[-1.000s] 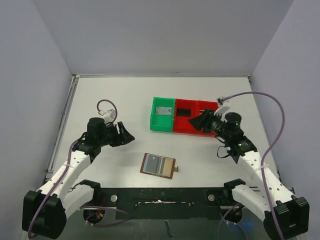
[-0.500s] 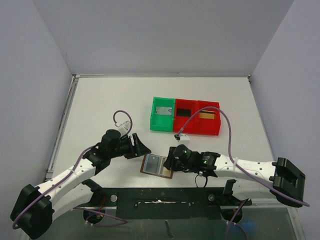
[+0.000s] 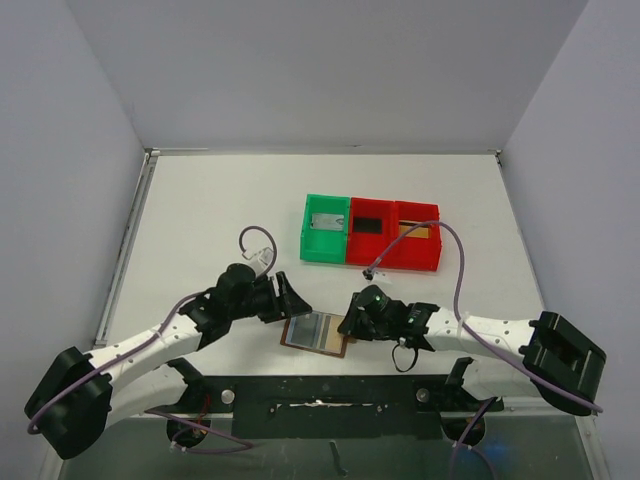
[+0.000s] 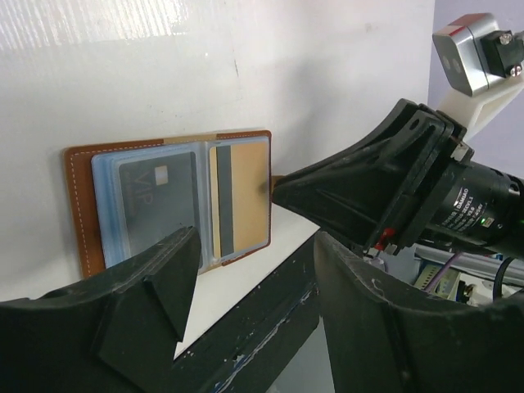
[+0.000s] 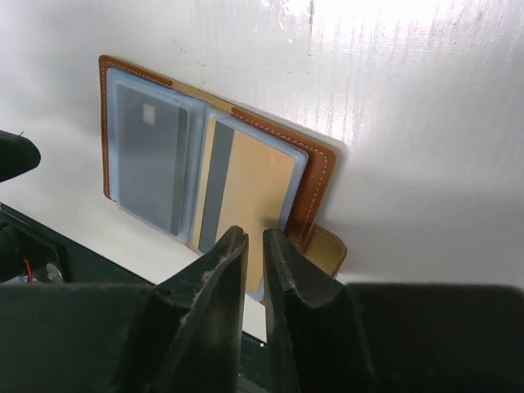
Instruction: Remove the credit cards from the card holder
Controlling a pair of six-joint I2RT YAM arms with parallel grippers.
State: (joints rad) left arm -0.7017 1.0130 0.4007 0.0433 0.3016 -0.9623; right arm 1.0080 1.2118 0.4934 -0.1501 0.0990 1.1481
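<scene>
Brown card holder lies open and flat near the front edge of the white surface. A grey card and a tan card sit in its clear sleeves. The left tool hovers wide open beside its left side. The right tool is squeezed narrow, with its tips at the holder's right edge.

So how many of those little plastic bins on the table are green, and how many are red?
Green bins: 1
Red bins: 2
Total: 3
</scene>
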